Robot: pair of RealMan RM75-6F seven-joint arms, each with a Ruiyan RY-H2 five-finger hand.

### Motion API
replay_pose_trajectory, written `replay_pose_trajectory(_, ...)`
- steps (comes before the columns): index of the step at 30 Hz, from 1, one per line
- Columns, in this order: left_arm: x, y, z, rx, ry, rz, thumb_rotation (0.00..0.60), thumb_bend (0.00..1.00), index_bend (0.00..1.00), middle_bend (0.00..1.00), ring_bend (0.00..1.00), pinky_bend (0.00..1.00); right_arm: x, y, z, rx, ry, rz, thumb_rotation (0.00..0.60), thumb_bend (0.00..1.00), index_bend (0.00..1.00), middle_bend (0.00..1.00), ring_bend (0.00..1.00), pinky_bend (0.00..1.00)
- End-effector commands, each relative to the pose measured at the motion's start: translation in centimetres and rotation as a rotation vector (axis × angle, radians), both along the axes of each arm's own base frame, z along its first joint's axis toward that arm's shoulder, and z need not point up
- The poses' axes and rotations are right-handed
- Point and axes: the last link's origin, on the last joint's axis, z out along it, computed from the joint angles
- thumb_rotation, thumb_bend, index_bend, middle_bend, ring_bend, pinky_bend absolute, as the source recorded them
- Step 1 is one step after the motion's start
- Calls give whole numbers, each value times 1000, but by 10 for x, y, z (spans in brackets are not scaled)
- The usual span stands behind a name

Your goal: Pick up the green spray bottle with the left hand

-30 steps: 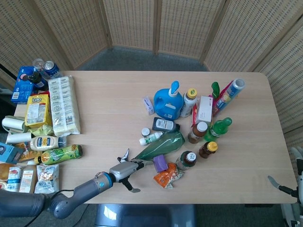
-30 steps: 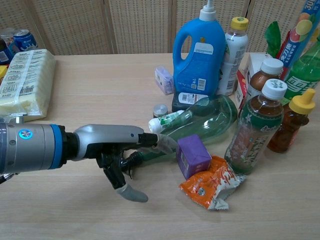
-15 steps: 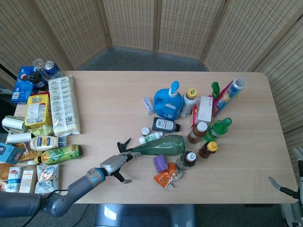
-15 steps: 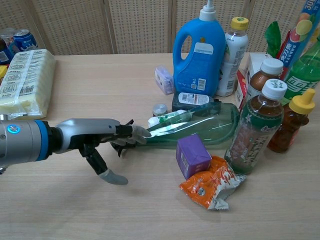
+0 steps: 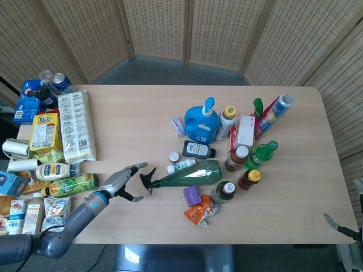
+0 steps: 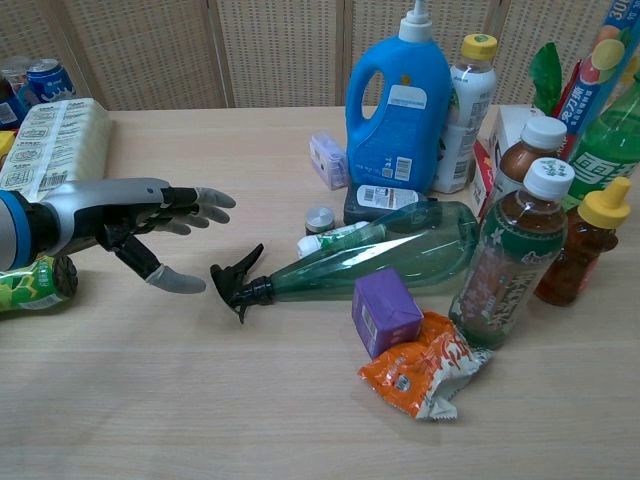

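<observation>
Nearest the robot, an orange snack packet [image 6: 425,372] is lying on the table [image 6: 300,430], touching a purple box [image 6: 386,312] just behind it. The left hand [image 6: 130,225] is hovering low over the table at the left, fingers spread apart and extended toward the bottles, thumb [image 6: 170,280] angled downward, holding nothing. The green spray bottle [image 6: 385,258] is lying on its side near the table centre, its black trigger head [image 6: 235,285] pointing toward the left hand but standing apart from the fingertips. In the head view the same gap is showing between the left hand [image 5: 118,182] and the green spray bottle [image 5: 187,174]. A brown tea bottle with a white cap [image 6: 512,262] is standing upright just to the right of the spray bottle's base. A small white tube [image 6: 335,240] is lying against the spray bottle's far side. Farther back, a blue detergent jug [image 6: 400,105] is standing upright. At the far left edge, a long pale package [image 5: 76,124] is lying flat. At the lower right edge of the head view the right hand is visible, open and holding nothing.
</observation>
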Motion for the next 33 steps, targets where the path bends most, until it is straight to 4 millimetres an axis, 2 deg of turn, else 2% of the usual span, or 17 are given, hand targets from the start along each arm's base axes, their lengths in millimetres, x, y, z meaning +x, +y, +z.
replay_pose_trajectory(1, 3, -6, -5, -32, 3, -24, 600, 276, 0, 93, 77, 0, 0, 0, 0, -1, 0, 2, 490, 36, 0, 0, 0, 0)
replay_pose_trajectory(15, 31, 0, -35, -39, -30, -70, 600, 274, 0, 97, 78, 0, -6, 2, 1, -5, -4, -17, 490, 36, 0, 0, 0, 0)
replay_pose_trajectory(33, 51, 6, -80, -52, -44, -6, 600, 274, 0, 102, 108, 0, -13, 5, 2, -12, -15, -32, 489, 36, 0, 0, 0, 0)
